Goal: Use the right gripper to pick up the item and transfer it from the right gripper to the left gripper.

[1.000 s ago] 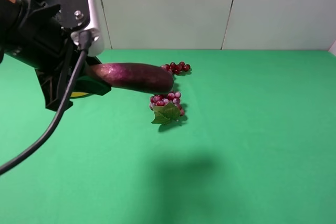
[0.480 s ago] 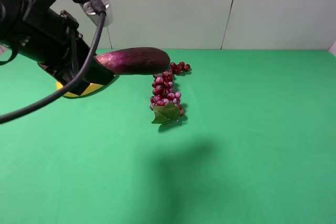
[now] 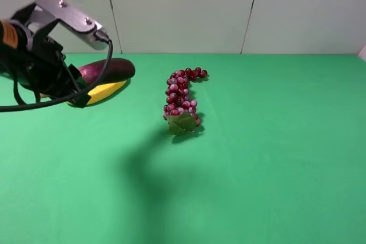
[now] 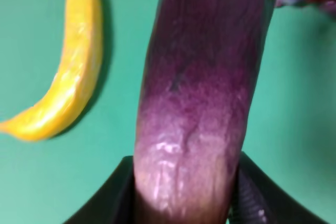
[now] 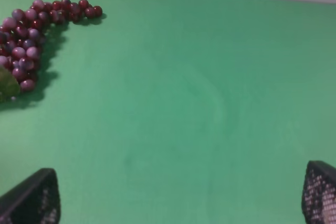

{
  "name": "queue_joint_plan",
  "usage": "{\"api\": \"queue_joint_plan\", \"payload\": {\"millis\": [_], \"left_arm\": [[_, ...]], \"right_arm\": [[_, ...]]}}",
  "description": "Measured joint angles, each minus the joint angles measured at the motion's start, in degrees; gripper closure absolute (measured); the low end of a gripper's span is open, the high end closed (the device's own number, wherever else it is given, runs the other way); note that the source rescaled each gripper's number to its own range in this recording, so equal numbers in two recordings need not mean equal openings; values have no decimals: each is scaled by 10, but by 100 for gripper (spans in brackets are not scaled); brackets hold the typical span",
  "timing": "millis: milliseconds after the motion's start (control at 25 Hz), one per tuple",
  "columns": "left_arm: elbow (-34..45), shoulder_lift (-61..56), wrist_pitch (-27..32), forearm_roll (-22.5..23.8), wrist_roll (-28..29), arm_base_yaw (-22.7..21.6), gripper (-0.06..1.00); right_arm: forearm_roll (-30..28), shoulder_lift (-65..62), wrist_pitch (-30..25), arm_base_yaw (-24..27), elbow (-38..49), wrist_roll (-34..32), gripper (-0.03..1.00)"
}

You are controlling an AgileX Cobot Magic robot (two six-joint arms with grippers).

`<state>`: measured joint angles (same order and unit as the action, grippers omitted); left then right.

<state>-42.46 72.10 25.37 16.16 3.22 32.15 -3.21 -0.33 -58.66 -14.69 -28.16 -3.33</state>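
A green table (image 3: 257,158) is filling the foreground, with the right tool (image 5: 176,198) hanging over it, fingers wide apart. Grapes (image 3: 182,98) are lying mid-table. Farther left, the left tool (image 3: 73,86) is clamping the eggplant (image 3: 111,70) just above a banana (image 3: 106,91). Pale wall panels (image 3: 183,10) are standing behind.

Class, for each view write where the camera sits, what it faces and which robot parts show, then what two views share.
Exterior high: mounted high, facing the table; shows the left gripper holding the eggplant.
Left wrist: on the left arm, looking past its jaws at the banana.
Right wrist: on the right arm, over the table; right gripper open.
Shared: the grapes appear in all three.
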Motion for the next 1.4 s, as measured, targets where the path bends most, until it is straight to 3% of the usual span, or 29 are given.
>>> {"api": "queue_joint_plan", "payload": {"millis": [280,560,720,920,1400], "left_arm": [[74,0,-56,115,155,0,94],[125,-1,-100,192,237,-3,94],[140,-1,-137,202,251,-51,94],[151,-1,-230,203,254,-130,94],[154,151,-390,203,254,-145,94]], "right_arm": [[0,0,0,0,0,0,-3],[0,0,0,0,0,0,-3],[0,0,0,0,0,0,-3],[0,0,0,0,0,0,-3],[0,0,0,0,0,0,-3]]}}
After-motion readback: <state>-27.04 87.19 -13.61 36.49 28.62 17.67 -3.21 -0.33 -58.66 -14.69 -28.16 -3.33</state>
